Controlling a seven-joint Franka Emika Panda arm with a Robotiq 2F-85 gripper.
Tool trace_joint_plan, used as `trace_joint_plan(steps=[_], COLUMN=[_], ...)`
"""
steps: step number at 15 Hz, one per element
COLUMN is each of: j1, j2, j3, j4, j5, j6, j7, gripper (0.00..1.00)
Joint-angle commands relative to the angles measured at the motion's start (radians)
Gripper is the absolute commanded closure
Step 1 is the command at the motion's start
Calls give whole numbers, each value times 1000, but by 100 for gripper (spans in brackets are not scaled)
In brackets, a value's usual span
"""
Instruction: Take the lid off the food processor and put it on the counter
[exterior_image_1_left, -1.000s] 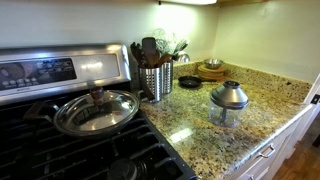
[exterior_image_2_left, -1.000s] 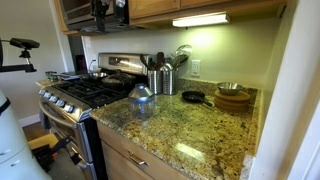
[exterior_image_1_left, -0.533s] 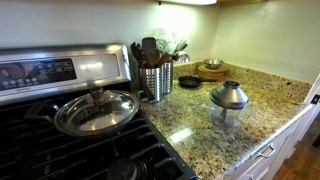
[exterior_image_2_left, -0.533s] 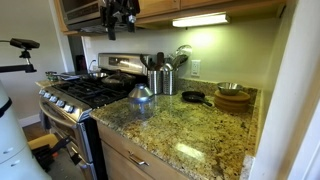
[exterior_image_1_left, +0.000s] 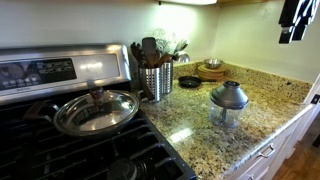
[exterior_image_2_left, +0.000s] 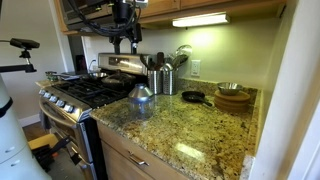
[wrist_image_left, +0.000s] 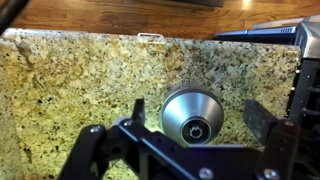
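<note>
The grey cone-shaped lid (exterior_image_1_left: 229, 95) with a dark knob sits on the small clear food processor bowl (exterior_image_1_left: 227, 115) on the granite counter (exterior_image_1_left: 190, 125). Both exterior views show it, the lid (exterior_image_2_left: 141, 94) standing near the stove. In the wrist view the lid (wrist_image_left: 192, 115) is seen from straight above, between my two dark fingers. My gripper (exterior_image_2_left: 124, 39) hangs high above the processor, open and empty. Its tip shows at the top right corner of an exterior view (exterior_image_1_left: 296, 22). In the wrist view the gripper (wrist_image_left: 195, 112) is wide open around the lid's outline, far above it.
A ribbed steel utensil canister (exterior_image_1_left: 155, 80) stands behind the processor. A pan with a glass lid (exterior_image_1_left: 96, 110) sits on the black stove (exterior_image_1_left: 60, 150). A small dark pan (exterior_image_2_left: 192, 97) and a stack of round wooden boards with a metal bowl on top stand further along the counter.
My gripper has come down from under the cabinets towards the processor and now enters the top corner of an exterior view. Nothing on the counter moved.
</note>
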Motion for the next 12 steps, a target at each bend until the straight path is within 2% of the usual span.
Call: trace_joint_plan(steps=[1, 9, 12], j1=[21, 16, 18], j2=[80, 80, 100], j3=[22, 22, 27], j4=[20, 6, -9], j5=[47, 26, 24], j6=[50, 41, 112], j7=[50, 26, 30], gripper=[0, 0, 0])
